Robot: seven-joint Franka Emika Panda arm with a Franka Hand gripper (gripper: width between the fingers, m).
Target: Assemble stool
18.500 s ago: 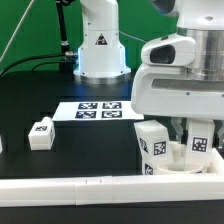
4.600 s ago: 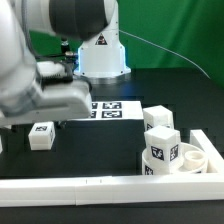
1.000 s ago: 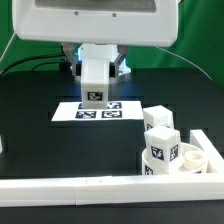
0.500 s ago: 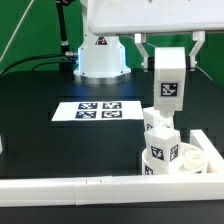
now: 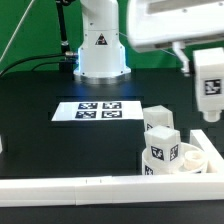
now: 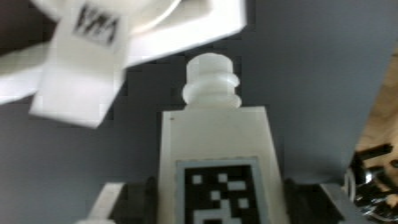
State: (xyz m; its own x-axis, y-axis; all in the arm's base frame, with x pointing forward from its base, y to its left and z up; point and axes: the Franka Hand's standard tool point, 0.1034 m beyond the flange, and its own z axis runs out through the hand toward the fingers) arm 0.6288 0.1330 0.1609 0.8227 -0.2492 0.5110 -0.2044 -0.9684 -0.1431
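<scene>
We carry a stool leg high over the right edge of the scene

Our gripper (image 6: 217,205) is clenched on a tagged white leg (image 5: 210,87); half a second ago it hung above the seat, now it sits further toward the exterior view's right. The round seat (image 5: 178,157) stays at the near right beside the long white rail (image 5: 100,185), two legs (image 5: 160,135) standing in it. The marker board (image 5: 98,110) lies unmoved at the table's middle

The leg (image 5: 210,86) in the gripper (image 5: 209,70) is now way over at the exterior view's right edge — half a second ago it hung above the seat disc (image 5: 180,157).
</scene>
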